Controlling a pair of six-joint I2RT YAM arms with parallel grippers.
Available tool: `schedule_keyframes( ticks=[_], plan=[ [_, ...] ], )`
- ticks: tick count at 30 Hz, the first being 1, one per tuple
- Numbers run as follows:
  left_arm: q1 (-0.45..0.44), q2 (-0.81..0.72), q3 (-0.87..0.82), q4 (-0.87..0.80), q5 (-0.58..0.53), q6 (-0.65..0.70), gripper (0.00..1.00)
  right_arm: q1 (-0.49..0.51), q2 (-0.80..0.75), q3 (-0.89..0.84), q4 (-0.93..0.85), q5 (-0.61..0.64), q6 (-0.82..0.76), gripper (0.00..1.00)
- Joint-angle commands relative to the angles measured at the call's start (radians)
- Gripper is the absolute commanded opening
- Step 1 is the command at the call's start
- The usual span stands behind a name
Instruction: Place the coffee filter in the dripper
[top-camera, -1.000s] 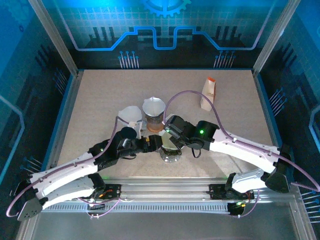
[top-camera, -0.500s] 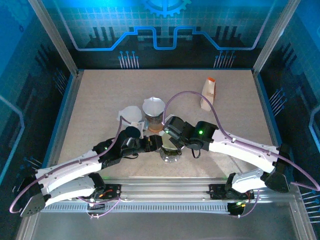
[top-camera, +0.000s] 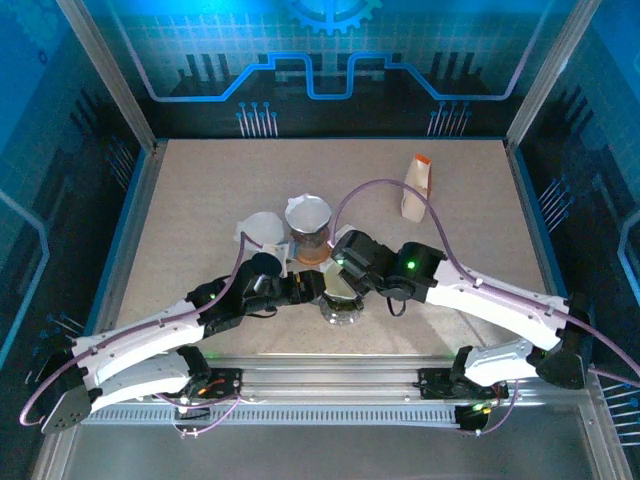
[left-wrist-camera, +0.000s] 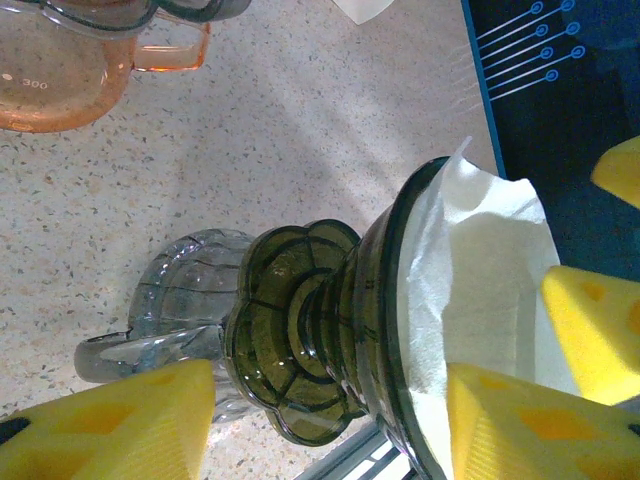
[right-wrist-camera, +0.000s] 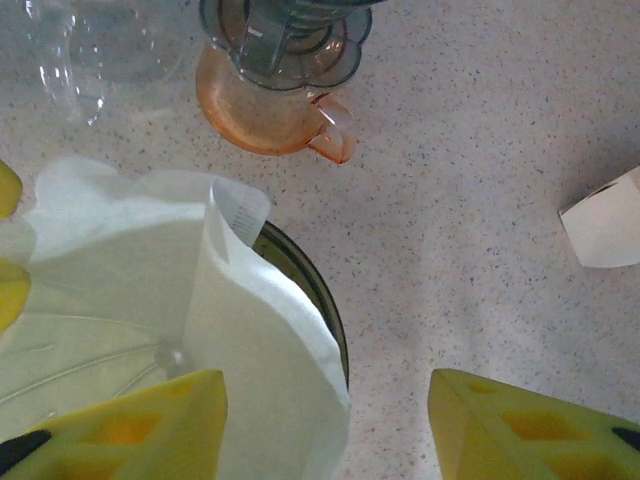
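On the left, the left gripper is turned on its side, with one yellow pad low beside the clear glass server and the other up at the rim of the dark green dripper. The jaws bracket the dripper closely, but I cannot tell whether they press on it or merely stand around it. Behind that arm on the counter stand another clear glass server topped by a white paper cone, probably a spare filter, and an orange carafe carrying a second dripper. In the middle, the dripper stands on the glass server, and the coffee filter already sits inside its cone. From the right wrist the paper lines the bowl within the dark rim, though its seam flap stands up and one edge laps over the rim, so it does not look pressed fully home. Just to the right, the right gripper hovers over the rim with its jaws parted and nothing between the pads. One pad is beside the paper and the other is out over bare counter. Further right a small carton lies well apart. By my reading the placing itself is done. What is left is perhaps to settle the paper flush and to draw both arms clear without dragging the filter out or tipping the dripper off the server.
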Motion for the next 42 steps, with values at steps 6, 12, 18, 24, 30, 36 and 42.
schedule_keyframes(
  ticks=[6, 12, 18, 24, 30, 36, 42],
  plan=[
    [0.009, 0.006, 0.017, 0.020, 0.013, 0.014, 0.64, -0.127, 0.030, 0.005, 0.002, -0.246, 0.002, 0.66],
    [0.009, 0.004, 0.016, 0.016, 0.011, 0.014, 0.64, -0.146, 0.059, -0.015, 0.019, -0.308, -0.001, 0.68],
    [0.008, -0.001, 0.012, 0.015, 0.011, 0.012, 0.64, -0.147, 0.102, -0.021, 0.023, -0.309, -0.005, 0.69],
    [0.009, -0.005, 0.012, 0.011, 0.007, 0.013, 0.64, -0.163, 0.136, -0.038, 0.044, -0.324, -0.009, 0.68],
    [0.008, -0.009, 0.015, 0.011, 0.011, 0.013, 0.65, -0.167, 0.172, -0.047, 0.060, -0.331, -0.012, 0.65],
    [0.009, -0.033, 0.023, 0.009, 0.011, 0.015, 0.72, -0.171, 0.190, -0.059, 0.074, -0.331, -0.011, 0.64],
    [0.008, -0.041, 0.025, 0.014, 0.004, 0.019, 0.74, -0.173, 0.200, -0.077, 0.088, -0.332, -0.009, 0.64]
  ],
)
